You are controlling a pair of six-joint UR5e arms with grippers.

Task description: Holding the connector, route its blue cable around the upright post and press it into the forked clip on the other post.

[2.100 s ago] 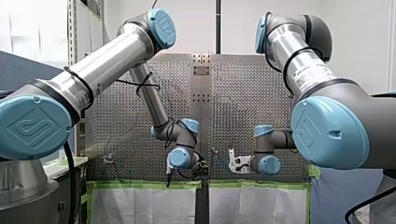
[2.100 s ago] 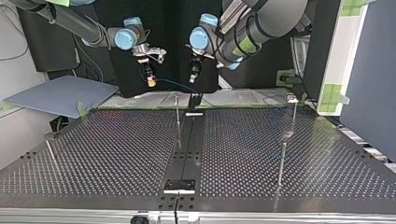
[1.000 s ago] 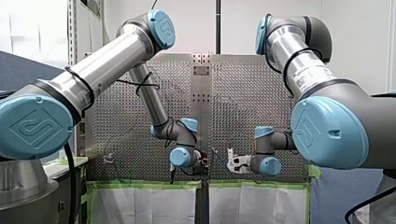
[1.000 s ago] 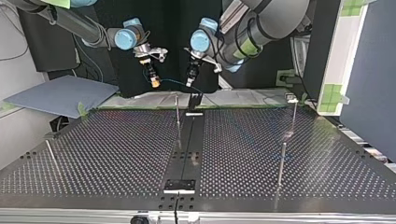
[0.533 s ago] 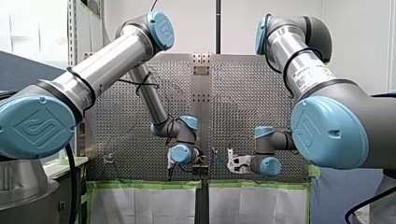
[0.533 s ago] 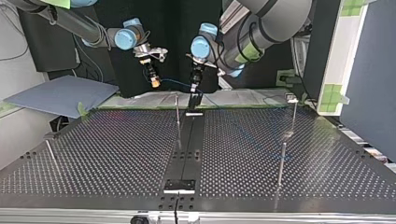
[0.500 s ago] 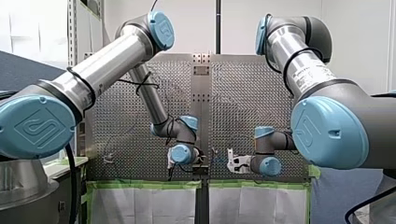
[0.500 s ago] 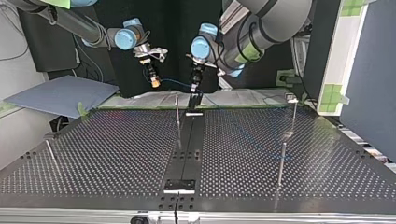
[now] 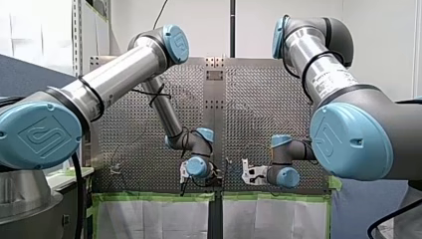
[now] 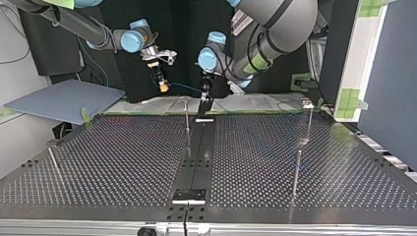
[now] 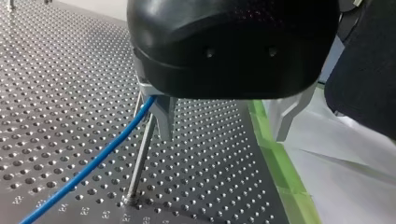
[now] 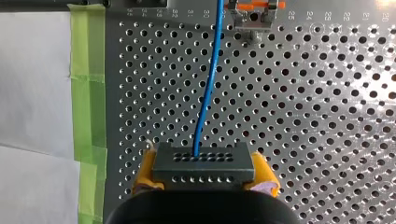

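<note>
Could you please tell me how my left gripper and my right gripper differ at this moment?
My left gripper has bare metal fingers; my right gripper has yellow pads. The left gripper's fingers stand wide apart, while the right gripper is shut on the dark connector. The blue cable passes beside one left finger but ends in the connector that the right holds. Both have black bodies.

Room is tight by the left gripper [image 11: 224, 119]: the upright post [image 11: 139, 161] is planted just beside one metal finger [image 11: 162, 116], and the blue cable [image 11: 88, 168] is strung past that same finger, so that side is blocked. The gap between its spread fingers is left free over bare perforated table [image 11: 56, 93]. The right gripper [image 12: 204, 173] is filled by the connector [image 12: 204, 163]; ahead of it, only the cable and an orange-and-grey fitting [image 12: 253, 11] are met.
</note>
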